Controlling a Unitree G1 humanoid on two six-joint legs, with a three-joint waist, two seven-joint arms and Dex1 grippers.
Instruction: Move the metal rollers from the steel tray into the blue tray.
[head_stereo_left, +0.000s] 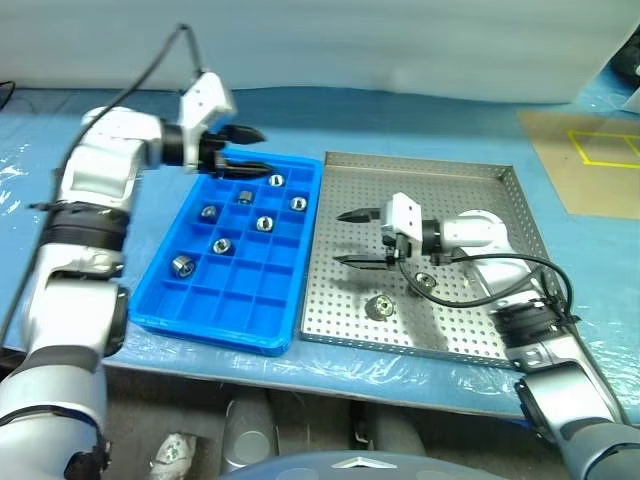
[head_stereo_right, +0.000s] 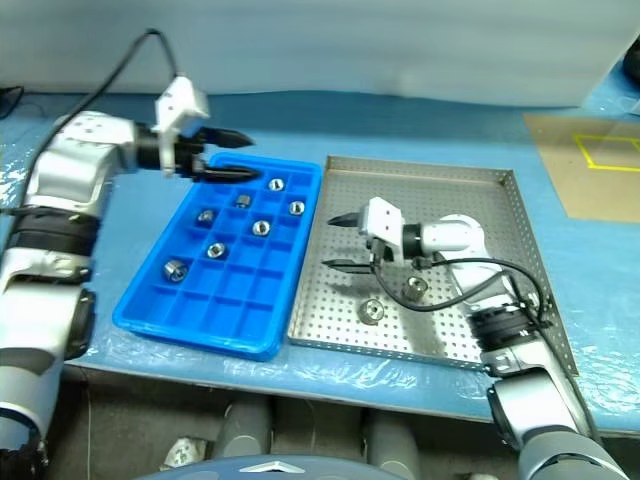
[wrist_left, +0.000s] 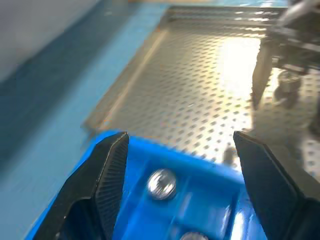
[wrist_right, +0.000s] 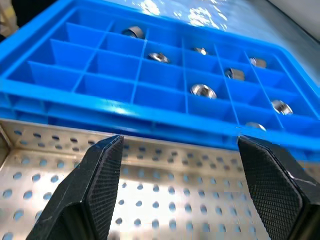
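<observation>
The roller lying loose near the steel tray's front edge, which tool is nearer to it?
Right. The right tool hangs just behind the roller, over the steel tray; the left tool is over the blue tray's far end.

No text, label, brand or number can be read anywhere in these views. The one sign-like mark is a yellow outlined rectangle (head_stereo_left: 606, 148) drawn on a brown sheet (head_stereo_left: 560, 185) at the far right of the surface, and it carries no lettering.
</observation>
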